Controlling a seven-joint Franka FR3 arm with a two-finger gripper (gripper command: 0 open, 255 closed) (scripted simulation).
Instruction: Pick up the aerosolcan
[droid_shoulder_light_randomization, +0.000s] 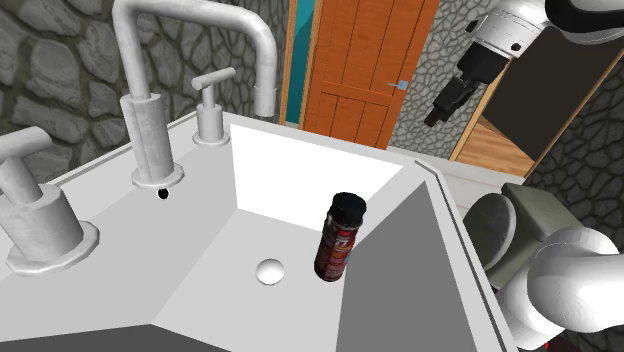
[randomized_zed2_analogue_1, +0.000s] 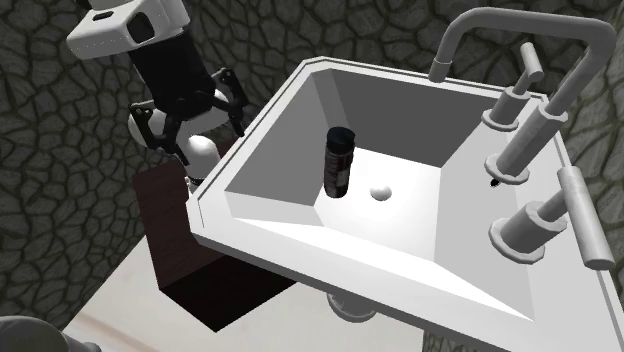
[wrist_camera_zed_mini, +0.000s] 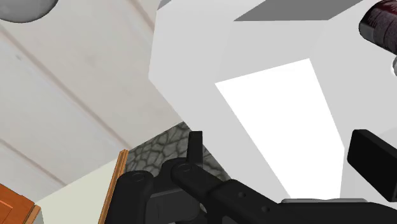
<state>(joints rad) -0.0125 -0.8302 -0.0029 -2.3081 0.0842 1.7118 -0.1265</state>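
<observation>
An all-black two-finger pincer (droid_shoulder_light_randomization: 443, 102), fingers spread apart and holding nothing, hangs outside a white square sink basin (droid_shoulder_light_randomization: 300, 172). Well apart from the pincer and lower, a dark red cylindrical aerosol can (droid_shoulder_light_randomization: 338, 238) with a black cap stands on end inside the basin.
</observation>
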